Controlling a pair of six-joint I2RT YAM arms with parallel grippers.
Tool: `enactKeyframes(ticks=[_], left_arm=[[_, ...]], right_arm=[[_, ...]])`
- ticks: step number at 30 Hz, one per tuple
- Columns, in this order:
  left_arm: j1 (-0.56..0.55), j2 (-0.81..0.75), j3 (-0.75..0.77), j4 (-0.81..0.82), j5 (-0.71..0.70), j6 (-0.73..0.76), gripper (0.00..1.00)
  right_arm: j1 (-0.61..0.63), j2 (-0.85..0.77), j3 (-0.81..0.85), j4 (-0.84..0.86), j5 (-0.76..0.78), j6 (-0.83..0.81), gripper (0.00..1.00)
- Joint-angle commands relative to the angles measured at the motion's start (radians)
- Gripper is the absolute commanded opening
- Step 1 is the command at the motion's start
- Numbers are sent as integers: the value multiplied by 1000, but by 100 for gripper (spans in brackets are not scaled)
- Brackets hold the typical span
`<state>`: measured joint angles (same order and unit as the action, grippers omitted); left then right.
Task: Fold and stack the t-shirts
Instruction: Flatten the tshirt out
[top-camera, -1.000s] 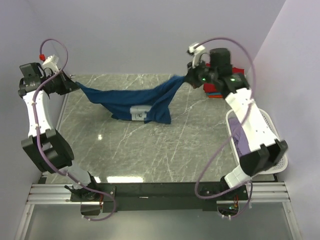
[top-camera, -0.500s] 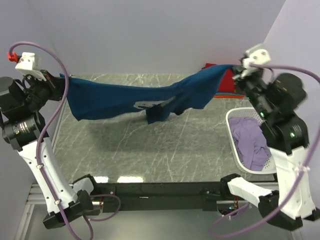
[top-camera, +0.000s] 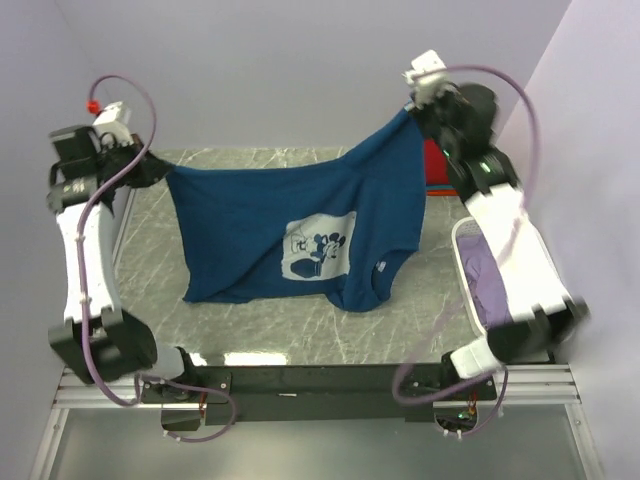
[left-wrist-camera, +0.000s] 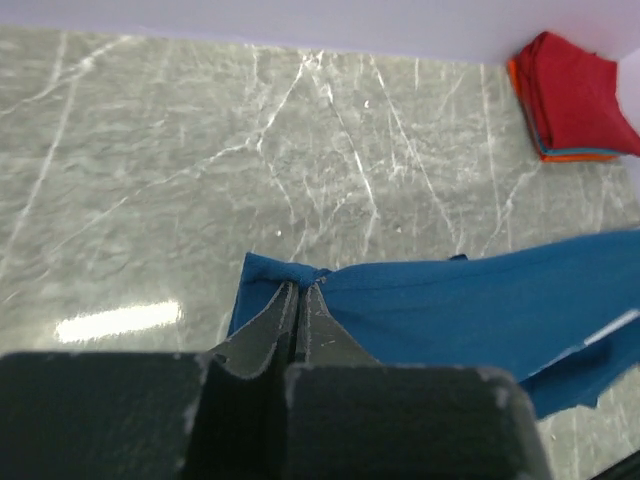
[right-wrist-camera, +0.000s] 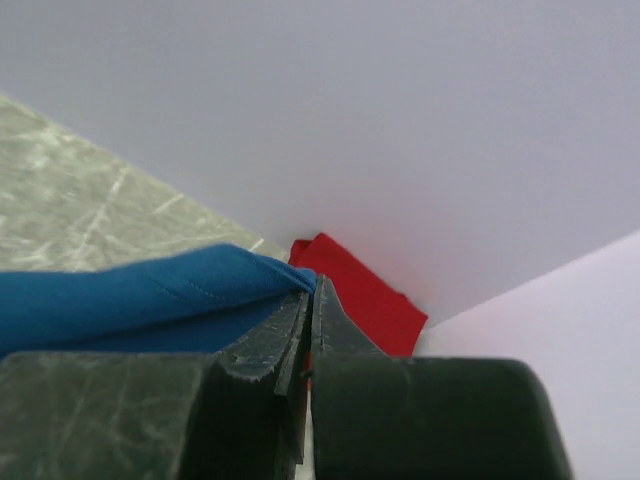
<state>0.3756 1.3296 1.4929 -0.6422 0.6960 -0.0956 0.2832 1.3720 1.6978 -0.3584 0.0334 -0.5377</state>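
A blue t-shirt (top-camera: 290, 225) with a white cartoon print hangs spread out between my two grippers, its lower hem reaching the marble table (top-camera: 260, 320). My left gripper (top-camera: 160, 170) is shut on the shirt's upper left corner; in the left wrist view its jaws (left-wrist-camera: 300, 290) pinch a fold of the blue t-shirt (left-wrist-camera: 470, 310). My right gripper (top-camera: 412, 108) is shut on the upper right corner, and the right wrist view shows the blue t-shirt (right-wrist-camera: 150, 295) clamped at its fingertips (right-wrist-camera: 310, 290). A folded stack of red t-shirts (top-camera: 437, 165) lies at the back right.
A white basket (top-camera: 478, 300) holding purple cloth stands at the table's right side, partly behind my right arm. The stack of red t-shirts (left-wrist-camera: 572, 92) sits in the far corner by the wall (right-wrist-camera: 350, 295). Walls close in the back, left and right.
The shirt was bunched and stretched low between the grippers a second ago. Both arms have since lifted it, and it now hangs spread flat with the print showing.
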Motion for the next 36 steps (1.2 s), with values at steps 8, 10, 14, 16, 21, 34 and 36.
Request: enactKeyframes(ticks=[8, 10, 14, 16, 21, 34, 36], left_arm=[[-78, 439, 611, 308, -153, -255, 1], [-75, 463, 723, 381, -154, -301, 1], [-63, 419, 660, 602, -165, -371, 1], [-63, 384, 548, 727, -152, -366, 1], [-66, 355, 289, 780, -110, -264, 1], [-69, 408, -122, 606, -36, 85, 1], [-67, 428, -96, 557, -26, 134, 1]], right_arm=[[-84, 525, 808, 139, 88, 50, 0], [-84, 541, 878, 227, 102, 42, 0], [-88, 428, 653, 461, 74, 41, 0], [-93, 423, 649, 474, 44, 41, 0], [-91, 424, 522, 403, -36, 9, 0], [-81, 177, -253, 457, -67, -160, 0], [-79, 164, -263, 399, -92, -180, 0]])
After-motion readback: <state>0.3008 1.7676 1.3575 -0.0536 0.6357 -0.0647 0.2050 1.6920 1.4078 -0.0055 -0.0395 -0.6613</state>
